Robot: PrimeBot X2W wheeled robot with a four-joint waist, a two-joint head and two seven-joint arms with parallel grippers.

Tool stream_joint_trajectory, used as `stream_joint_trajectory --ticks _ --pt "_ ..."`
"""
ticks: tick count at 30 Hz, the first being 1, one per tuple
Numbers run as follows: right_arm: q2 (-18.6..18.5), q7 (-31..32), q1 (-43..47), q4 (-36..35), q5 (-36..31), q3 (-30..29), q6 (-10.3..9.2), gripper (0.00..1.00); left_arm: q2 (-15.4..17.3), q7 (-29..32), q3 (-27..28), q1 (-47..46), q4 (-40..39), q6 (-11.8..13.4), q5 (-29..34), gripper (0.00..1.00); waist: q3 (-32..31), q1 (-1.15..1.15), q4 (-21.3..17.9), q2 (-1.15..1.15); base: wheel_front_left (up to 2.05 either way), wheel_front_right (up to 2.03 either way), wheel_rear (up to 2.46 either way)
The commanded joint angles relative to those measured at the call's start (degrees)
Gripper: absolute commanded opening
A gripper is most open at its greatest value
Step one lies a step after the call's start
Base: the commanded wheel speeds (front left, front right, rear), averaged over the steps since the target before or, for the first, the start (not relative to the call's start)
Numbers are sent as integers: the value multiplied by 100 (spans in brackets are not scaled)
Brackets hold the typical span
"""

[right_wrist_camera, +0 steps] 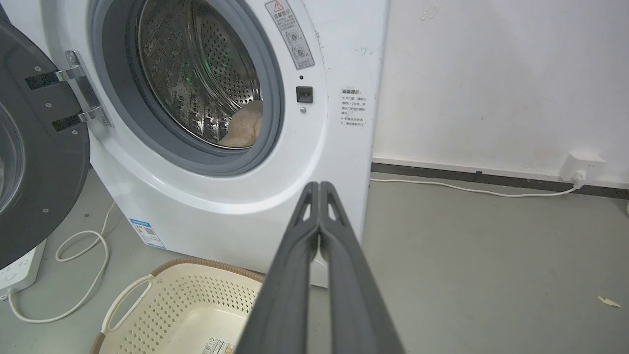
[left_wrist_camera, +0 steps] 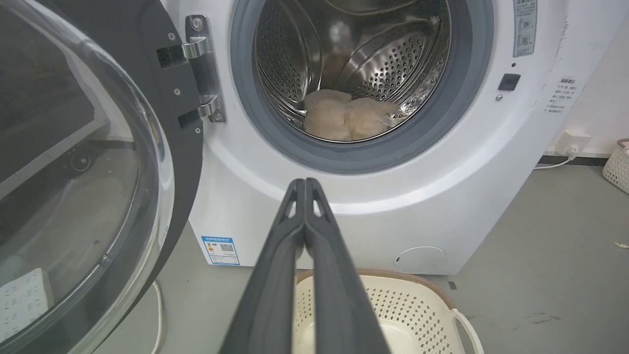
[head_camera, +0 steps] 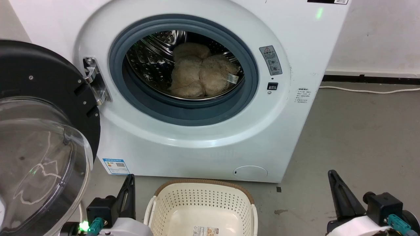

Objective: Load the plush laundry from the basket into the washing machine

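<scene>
The cream-beige plush laundry [head_camera: 200, 73] lies inside the steel drum of the white washing machine [head_camera: 210, 144], its white tag facing out; it also shows in the drum as the plush [left_wrist_camera: 344, 118] and partly as the plush [right_wrist_camera: 244, 127]. The perforated basket [head_camera: 200, 196] stands on the floor before the washer with only a label sticker inside, also seen as the basket [left_wrist_camera: 422, 309] and the basket [right_wrist_camera: 162, 305]. My left gripper [head_camera: 130, 178] is at the basket's left and my right gripper [head_camera: 332, 173] well to its right. Both are shut with nothing held, fingers together at the left gripper [left_wrist_camera: 304, 183] and the right gripper [right_wrist_camera: 319, 186].
The washer's black-rimmed bubble door [head_camera: 39, 147] hangs open at the left, close to my left arm. A white cable [right_wrist_camera: 78, 275] loops on the grey floor by the washer. Another cable [head_camera: 370, 90] runs along the wall at the right. A second basket [left_wrist_camera: 618, 167] stands far right.
</scene>
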Motion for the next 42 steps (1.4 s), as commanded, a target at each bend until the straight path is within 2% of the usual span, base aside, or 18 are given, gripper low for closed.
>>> stream_joint_trajectory --ticks 1,42 --pt "27 33 -94 -43 -77 2 3 0 -6 46 25 -95 -63 -17 59 0 0 0 -1 0 0 0 0" --pt "53 515 -300 -116 -460 10 4 0 -12 526 170 -201 -350 -85 360 0 1 0 -19 0 0 0 0"
